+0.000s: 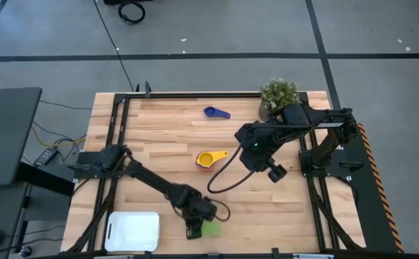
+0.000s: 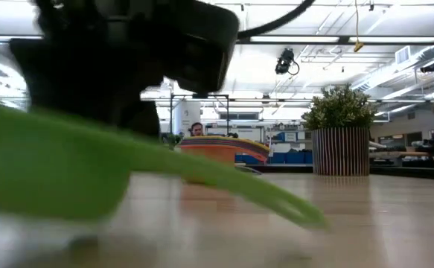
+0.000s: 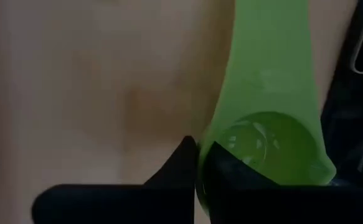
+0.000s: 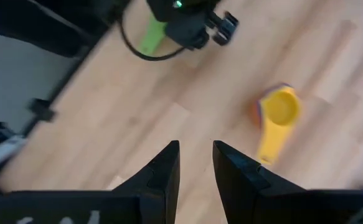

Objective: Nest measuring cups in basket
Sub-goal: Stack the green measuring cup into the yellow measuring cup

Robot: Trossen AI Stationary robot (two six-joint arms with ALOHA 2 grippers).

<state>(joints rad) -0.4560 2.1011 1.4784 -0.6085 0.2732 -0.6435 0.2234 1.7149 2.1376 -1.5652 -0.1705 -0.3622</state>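
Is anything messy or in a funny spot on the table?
Nothing is spilled or broken. The white basket looks empty while the cups lie scattered: a bright blue cup near the plant pot, a yellow cup mid-table, and a green cup pinched by the left gripper beside the basket.

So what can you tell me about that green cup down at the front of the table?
The green measuring cup is a small round scoop of glossy, slightly see-through plastic with one long flat handle. It sits near the table's front edge, just right of the white basket, not in it. The left end effector has shut on its bowl rim, one finger inside. In the low view it looks tilted, handle sloping down toward the wood.
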